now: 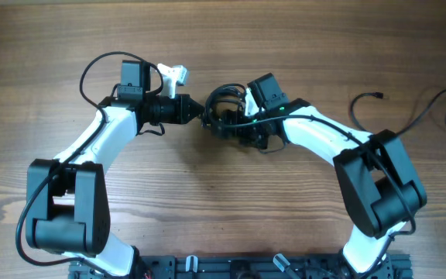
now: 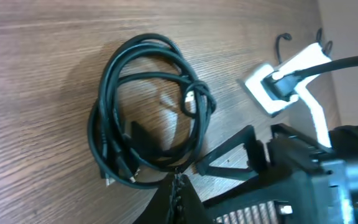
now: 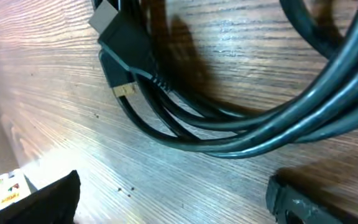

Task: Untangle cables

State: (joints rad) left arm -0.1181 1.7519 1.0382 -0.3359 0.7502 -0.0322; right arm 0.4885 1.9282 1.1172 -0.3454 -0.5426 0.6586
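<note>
Wooden table (image 1: pixel 223 201) — cables (image 3: pixel 241 134), one roundish coil

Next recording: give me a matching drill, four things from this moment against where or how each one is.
1. knotted coil of thin black cables
2. loose thin black cable
3. left tool
4. right tool

A. open wide over the coil's strands
B. lying alone, far to the right
C. shut, tips at the coil's rim
D. on the wooden table, between both tools

Pairs: 1-D, 2-B, 3-C, 4-A
</note>
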